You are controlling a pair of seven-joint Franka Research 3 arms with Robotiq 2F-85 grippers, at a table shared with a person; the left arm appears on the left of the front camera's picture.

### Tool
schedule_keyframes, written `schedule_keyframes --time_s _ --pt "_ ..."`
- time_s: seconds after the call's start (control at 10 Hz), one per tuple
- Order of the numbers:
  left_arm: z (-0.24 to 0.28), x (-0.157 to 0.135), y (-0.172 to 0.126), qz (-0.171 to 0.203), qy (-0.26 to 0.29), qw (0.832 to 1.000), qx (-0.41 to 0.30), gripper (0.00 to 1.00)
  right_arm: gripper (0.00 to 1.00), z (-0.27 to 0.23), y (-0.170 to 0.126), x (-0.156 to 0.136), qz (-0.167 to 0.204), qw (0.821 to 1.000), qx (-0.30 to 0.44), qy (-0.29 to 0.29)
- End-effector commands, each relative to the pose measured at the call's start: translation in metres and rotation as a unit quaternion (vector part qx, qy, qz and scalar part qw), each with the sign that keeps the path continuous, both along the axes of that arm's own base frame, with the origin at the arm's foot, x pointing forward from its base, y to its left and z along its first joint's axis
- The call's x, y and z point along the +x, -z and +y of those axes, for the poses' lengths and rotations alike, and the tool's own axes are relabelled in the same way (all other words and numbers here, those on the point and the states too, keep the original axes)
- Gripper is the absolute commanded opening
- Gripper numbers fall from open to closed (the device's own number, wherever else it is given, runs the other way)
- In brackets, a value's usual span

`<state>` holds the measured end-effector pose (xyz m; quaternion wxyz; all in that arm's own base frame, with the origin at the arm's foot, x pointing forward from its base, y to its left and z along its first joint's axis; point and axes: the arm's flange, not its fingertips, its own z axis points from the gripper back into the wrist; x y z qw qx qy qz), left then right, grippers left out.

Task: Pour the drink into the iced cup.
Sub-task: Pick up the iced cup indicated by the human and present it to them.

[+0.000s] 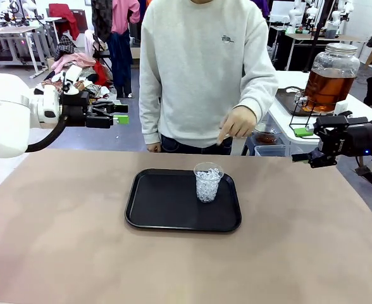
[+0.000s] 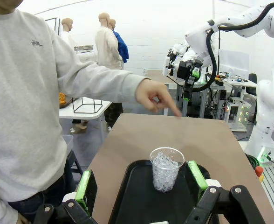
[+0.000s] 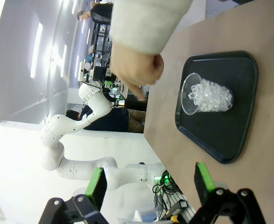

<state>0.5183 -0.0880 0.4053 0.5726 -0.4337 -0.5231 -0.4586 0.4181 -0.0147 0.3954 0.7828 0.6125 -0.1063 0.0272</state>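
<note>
Standing on the black tray (image 1: 154,212) at mid-desk, the iced cup (image 1: 208,182) is seen unfilled; the left end effector (image 1: 123,113) and right end effector (image 1: 300,145) are held wide, empty. The drink (image 1: 328,90), seen in the far glass jar (image 1: 338,60), must first be fetched, it is judged

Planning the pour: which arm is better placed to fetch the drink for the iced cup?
Probably the right. The right gripper hangs open on the same side as the glass jar of amber drink; the left gripper, also open, is opposite. The iced cup stands on the tray between them.
</note>
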Motion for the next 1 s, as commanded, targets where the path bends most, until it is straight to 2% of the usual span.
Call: schedule_keyframes --time_s 0.0,0.9 --pt "-0.0009 0.0008 -0.0012 -0.001 -0.006 1.0 -0.004 1.0 1.0 -0.0003 -0.0015 -0.0011 -0.001 1.0 0.0 0.003" --pt "-0.0009 0.0008 -0.0012 -0.001 -0.006 1.0 -0.004 1.0 1.0 -0.0003 -0.0015 -0.0011 -0.001 1.0 0.0 0.003"
